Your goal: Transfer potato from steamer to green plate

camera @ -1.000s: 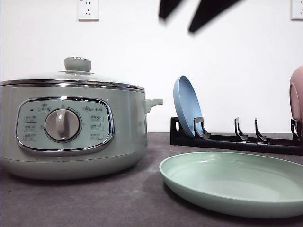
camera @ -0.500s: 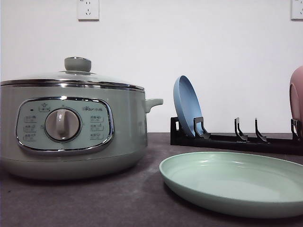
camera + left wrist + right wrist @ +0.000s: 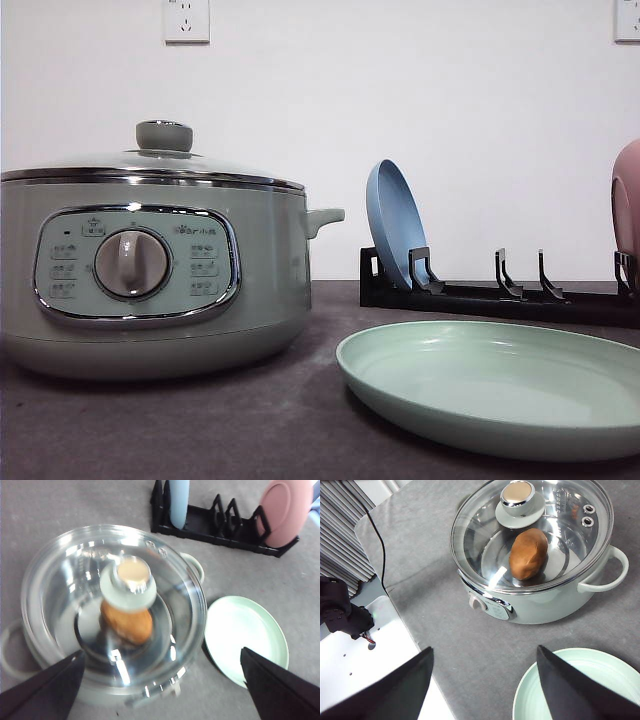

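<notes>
Potato [image 3: 528,553]: orange-brown lump lying on the floor of the steamer [image 3: 150,270], seen through the closed glass lid [image 3: 65,605]; in the left wrist view [image 3: 127,624] it sits partly under the lid's knob.
Steamer: pale sage-green pot standing on the surface, control panel with centre dial [image 3: 132,263] facing the front camera, side handle [image 3: 325,217] pointing toward the rack.
Lid: in place on the steamer rim, green knob [image 3: 164,135] on top.
Green plate [image 3: 500,385]: lies flat on the surface just beside the steamer, on its handle side, nothing in it.
Left gripper [image 3: 162,680]: two dark fingers spread wide apart, holding nothing, hovering above the steamer and the green plate; the potato lies below and between the fingers, under the lid.
Right gripper [image 3: 485,685]: fingers likewise spread wide, holding nothing, high above the surface; the potato lies beyond the fingertips, inside the steamer, with the green plate under one finger.
Surface [image 3: 250,420]: grey matte cloth-like cover.
Rack [image 3: 480,295]: black slotted plate rack behind the green plate; a blue plate [image 3: 395,225] stands upright at one end, a pink plate [image 3: 285,512] at the other.
Room: plain white wall [image 3: 450,100] behind the surface, with a socket [image 3: 186,20] above the steamer.
</notes>
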Robot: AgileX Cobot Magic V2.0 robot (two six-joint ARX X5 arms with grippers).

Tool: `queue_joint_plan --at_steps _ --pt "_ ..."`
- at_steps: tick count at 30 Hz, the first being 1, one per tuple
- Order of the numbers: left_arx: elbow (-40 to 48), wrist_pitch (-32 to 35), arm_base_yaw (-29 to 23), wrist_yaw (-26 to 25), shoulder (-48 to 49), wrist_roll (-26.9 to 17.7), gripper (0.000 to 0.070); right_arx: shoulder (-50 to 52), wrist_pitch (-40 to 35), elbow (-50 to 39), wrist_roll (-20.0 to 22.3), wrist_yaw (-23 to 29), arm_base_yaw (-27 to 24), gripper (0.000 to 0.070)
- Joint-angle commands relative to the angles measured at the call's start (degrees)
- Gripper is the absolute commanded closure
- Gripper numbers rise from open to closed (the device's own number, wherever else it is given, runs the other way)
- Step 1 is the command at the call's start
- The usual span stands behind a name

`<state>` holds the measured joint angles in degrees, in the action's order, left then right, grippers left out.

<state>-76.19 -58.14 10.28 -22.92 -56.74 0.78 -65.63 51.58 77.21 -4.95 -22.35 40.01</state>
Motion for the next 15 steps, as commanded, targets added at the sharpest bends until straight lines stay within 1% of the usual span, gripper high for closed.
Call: queue_joint_plan --at_steps 1,5,9,11,15 --pt "-4.65 -0.69 1.15 1.42 -3.56 -0.57 0.0063 -0.57 -0.41 0.92 0.27 -0.13 0.39 0.0291" --pt "-12.14 -4.41 3.51 5.41 -11.28 -2.14 0.0064 -0.57 -0.14 0.92 0.98 -0.13 0.39 0.0291" --pt "-17.81 -7.03 5.87 7.99 -18.65 -3.27 0.0064 -0.57 -0.08 0.92 1.13 -0.12 0.39 0.0291" --pt "-19.57 -7.29 6.90 9.30 -21.70 -3.53 0.0064 -0.57 -0.05 0.92 1.20 -0.13 0.35 0.0291" --pt "-21.22 -7.34 8.87 10.29 -27.11 -4.43 0.0064 -0.57 -0.03 0.92 1.31 -0.11 0.35 0.0291"
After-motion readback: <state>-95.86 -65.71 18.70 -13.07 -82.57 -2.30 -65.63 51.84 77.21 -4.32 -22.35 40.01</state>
